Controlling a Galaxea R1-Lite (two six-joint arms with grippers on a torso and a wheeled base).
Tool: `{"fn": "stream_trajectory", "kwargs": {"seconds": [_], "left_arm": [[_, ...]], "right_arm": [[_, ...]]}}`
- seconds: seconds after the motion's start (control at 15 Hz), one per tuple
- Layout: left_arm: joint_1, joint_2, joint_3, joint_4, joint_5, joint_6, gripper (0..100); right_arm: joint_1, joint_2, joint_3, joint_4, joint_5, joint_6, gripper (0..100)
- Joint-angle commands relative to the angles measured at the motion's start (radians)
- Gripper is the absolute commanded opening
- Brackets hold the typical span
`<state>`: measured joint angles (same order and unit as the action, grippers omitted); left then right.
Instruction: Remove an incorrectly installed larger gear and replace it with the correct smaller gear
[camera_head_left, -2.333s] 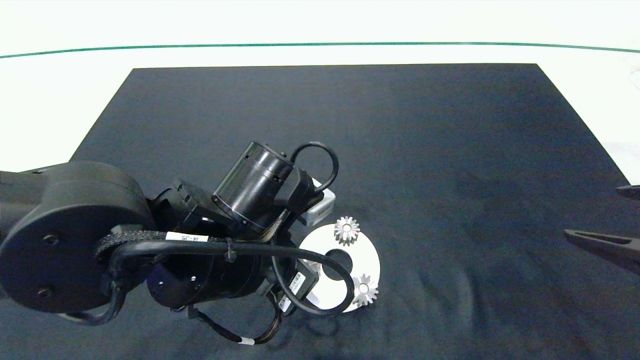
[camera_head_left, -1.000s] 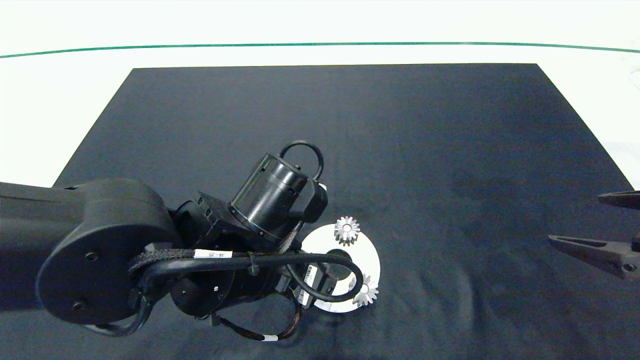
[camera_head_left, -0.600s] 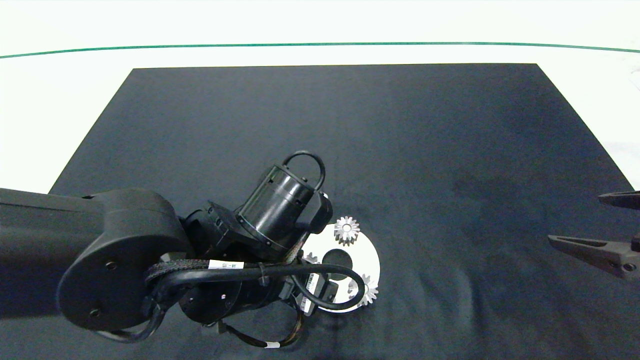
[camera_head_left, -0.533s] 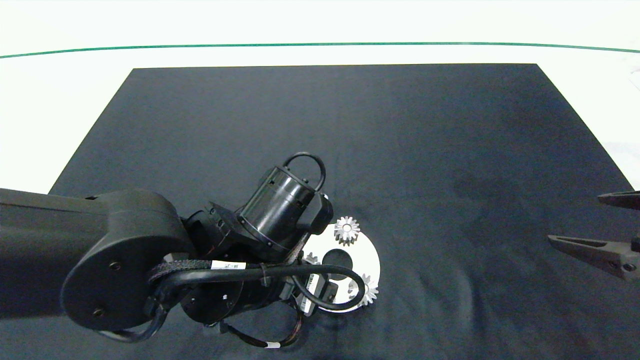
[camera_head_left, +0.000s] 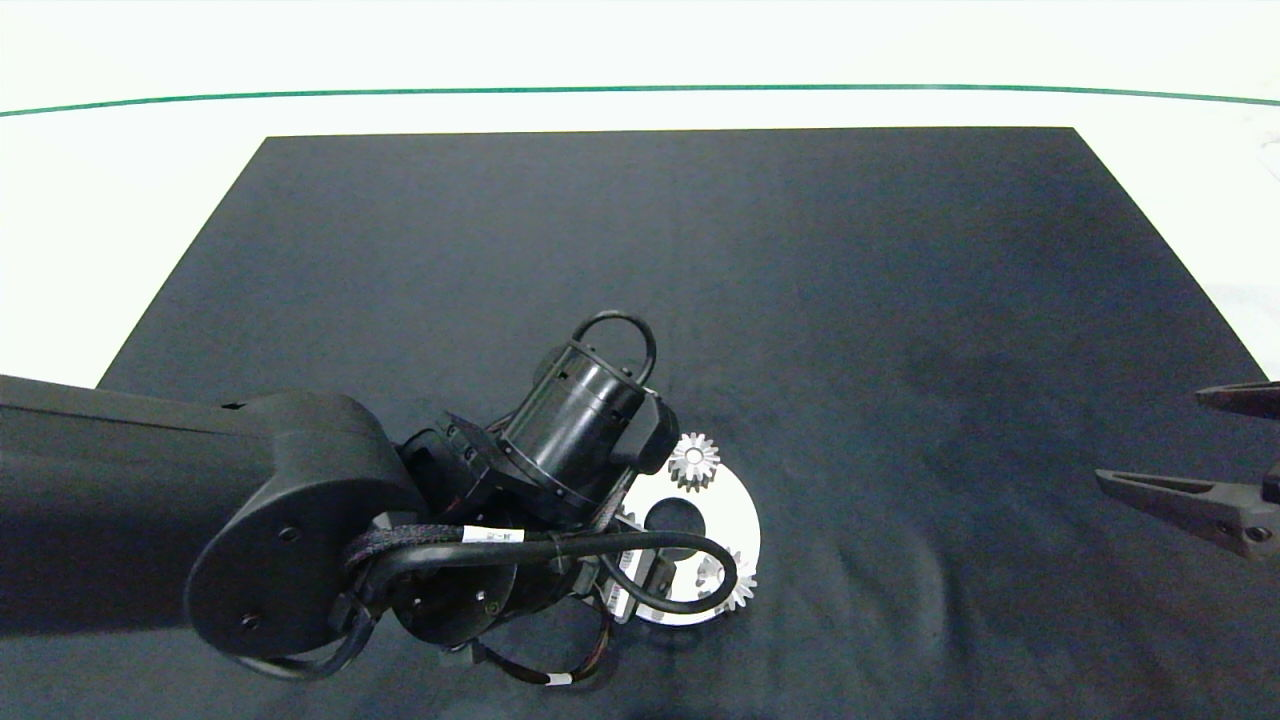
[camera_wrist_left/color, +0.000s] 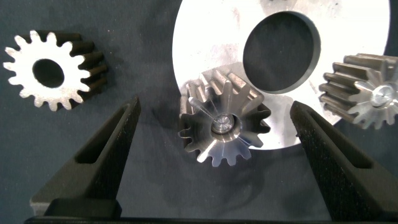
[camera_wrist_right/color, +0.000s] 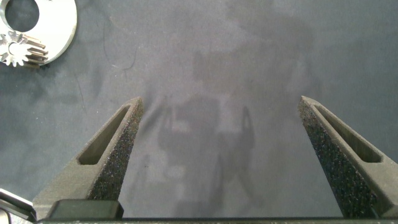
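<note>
In the left wrist view my left gripper is open, one finger on each side of the larger gear and apart from it. That gear has long pointed teeth and sits on a pin at the rim of the white round plate. The smaller gear, with a round bore, lies flat on the dark mat beside the plate. In the head view my left arm hides both of these gears. My right gripper hangs open over bare mat at the right edge.
Two more small gears stand on the plate: one at its far rim, one at its near right rim. The plate has a round centre hole. The black mat lies on a white table.
My left arm has moved further in over the plate and covers more of its left half. The right gripper came slightly into view early, then stayed still.
</note>
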<state>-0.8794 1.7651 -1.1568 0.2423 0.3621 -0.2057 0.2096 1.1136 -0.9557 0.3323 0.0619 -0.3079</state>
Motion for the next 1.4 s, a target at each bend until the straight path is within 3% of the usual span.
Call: {"fn": "stream_trajectory", "kwargs": {"seconds": [0.07, 1.4], "left_arm": [[-0.001, 0.007, -0.004, 0.002, 0.003, -0.001, 99], [-0.013, 0.014, 0.000, -0.012, 0.003, -0.012, 59]], "right_arm": [[0.001, 0.003, 0.000, 0.002, 0.001, -0.002, 100], [0.001, 0.012, 0.000, 0.001, 0.001, 0.000, 100]]}}
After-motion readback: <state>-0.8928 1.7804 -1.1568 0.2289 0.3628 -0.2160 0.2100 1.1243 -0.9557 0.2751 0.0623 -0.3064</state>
